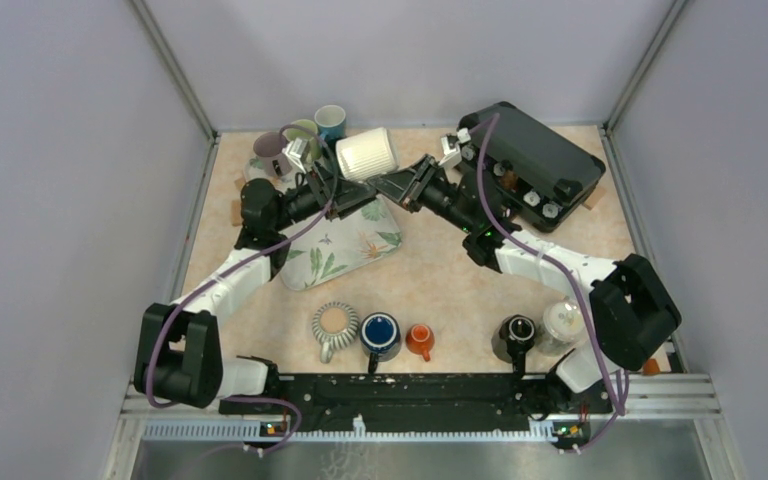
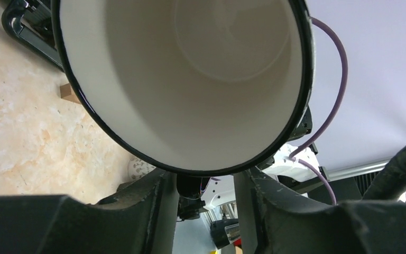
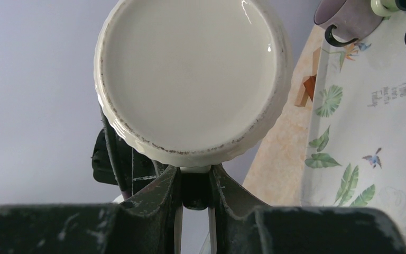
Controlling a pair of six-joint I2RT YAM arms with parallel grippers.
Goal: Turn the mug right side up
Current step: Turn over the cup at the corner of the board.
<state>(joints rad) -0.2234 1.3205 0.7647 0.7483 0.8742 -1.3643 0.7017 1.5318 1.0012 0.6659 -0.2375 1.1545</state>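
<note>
Mug [image 1: 367, 153] hangs sideways, mouth toward the open left gripper [image 2: 206, 182], base toward the right gripper [image 3: 195, 177], pinched narrow on its underside

Bright, even light is thrown from overhead; only short, soft shadows are cast on the table [image 1: 440, 275]. A small glare spot is seen on the mug [image 3: 190, 79] base. The near foreground in both wrist views is rendered dark and defocused.

A beige marbled tabletop [image 1: 440, 270] carries a leaf-patterned rectangular tray [image 1: 320, 262], a black case [image 1: 550, 160] far right, and a near row of cups: striped grey mug [image 1: 334, 322], dark blue mug [image 1: 380, 332], small orange cup [image 1: 420, 340], black mug [image 1: 514, 336].
</note>
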